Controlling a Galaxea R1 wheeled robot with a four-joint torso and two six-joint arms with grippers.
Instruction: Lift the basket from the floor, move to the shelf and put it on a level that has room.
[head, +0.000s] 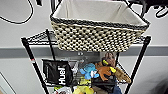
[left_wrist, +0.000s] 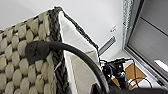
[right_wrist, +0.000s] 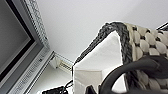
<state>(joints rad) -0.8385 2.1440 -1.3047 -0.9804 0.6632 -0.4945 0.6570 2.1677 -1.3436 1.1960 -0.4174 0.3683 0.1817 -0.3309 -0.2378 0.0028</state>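
Basket (head: 97, 35) up high between the two claws, long woven side toward the head camera, cream weave under a dark braided rim (head: 75, 22), white cloth lining (head: 95, 11) showing inside. Left claw (left_wrist: 98, 89) at one end of the basket, right claw (right_wrist: 91, 90) at the other, well apart, with the whole length of the basket between them. Right by the left claw: dark loop handle (left_wrist: 75, 53), arching off the woven end wall and curving down to the claw. Contact with the claw likely but not clear enough to call. Grip of the left claw: cannot tell whether apart, together or clamped. Same at the right claw: second loop handle (right_wrist: 125, 71) sweeping in just beside it, touching or not unclear, grip state cannot tell. Across the basket from the left claw, dark jointed robot hardware (left_wrist: 117, 72) at the opposite end. Below both claws: shelf (head: 30, 50), black wire rack, thin posts at each side. Top tier (head: 40, 37) directly under the basket, bare wire grid visible off the left-claw end. Basket base level with that tier or a shade above it; resting or hovering, cannot tell. Further below the claws, on a lower tier: black Huel bag (head: 57, 72) toward the left-claw side, blue plush toy (head: 88, 70) about midway, orange plush toy (head: 105, 70) just beside it toward the right-claw side, the two soft toys touching. Pale wall (head: 15, 32) behind the rack.
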